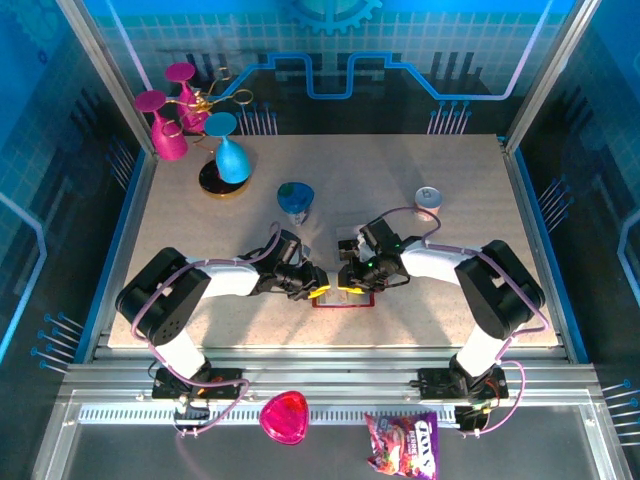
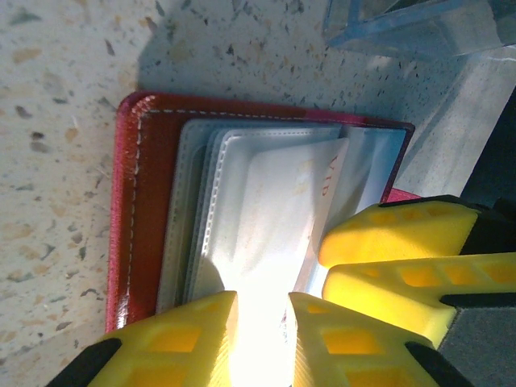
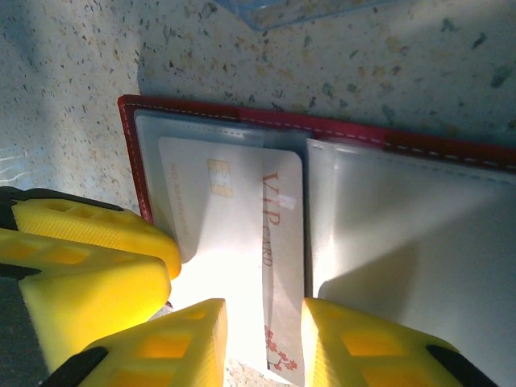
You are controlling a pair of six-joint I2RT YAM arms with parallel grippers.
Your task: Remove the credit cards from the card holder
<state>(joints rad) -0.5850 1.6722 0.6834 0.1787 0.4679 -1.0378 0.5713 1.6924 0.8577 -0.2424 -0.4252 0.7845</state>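
The task is sitting at an early stage: no card is lying free on the desk [image 1: 450, 170], and nothing is showing as taken out yet.

The card holder [image 1: 340, 298] is lying open and flat near the middle of the desk's near edge, red cover down and grey pockets facing up. Both arms are meeting over it, the left end effector [image 1: 318, 290] coming in from the left and the right end effector [image 1: 352, 284] from the right, their yellow fingers just beside each other.

In the right wrist view a pale card [image 3: 234, 234] (a chip and red "VIP" lettering are showing through the clear sleeve) is sitting in a left-hand pocket, with one end reaching between the right fingers [image 3: 193, 339]. Those fingers are standing a little apart; whether they are clenching the card or only hovering over it, I cannot tell.

In the left wrist view the left fingers [image 2: 193, 330] are straddling the grey pocket leaves, seemingly pinning them down, though glare is washing out the gap, so a grasp cannot be confirmed.

Judging from this, the first card is being worked loose, and every card is left to remove.
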